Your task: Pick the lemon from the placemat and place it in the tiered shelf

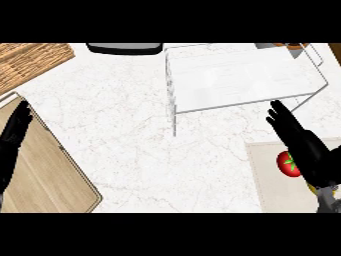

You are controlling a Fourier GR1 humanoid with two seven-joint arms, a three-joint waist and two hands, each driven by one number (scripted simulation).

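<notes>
A white tiered shelf [239, 75] stands at the back right of the marble counter. In front of it, at the right edge, lies a pale placemat [265, 172]. On the mat sits a red round fruit with a green stem [287, 163], partly hidden by my right hand [309, 147]. That hand hovers over the mat, open, with straight fingers pointing toward the shelf. A small yellow patch [336, 189] shows beside its wrist; most of it is hidden. My left hand [7, 142] rests open at the left edge, fingers up.
A wooden cutting board [44, 172] lies under the left hand. A woven mat [18, 62] fills the back left corner. A dark rounded object [125, 48] sits at the back edge, left of the shelf.
</notes>
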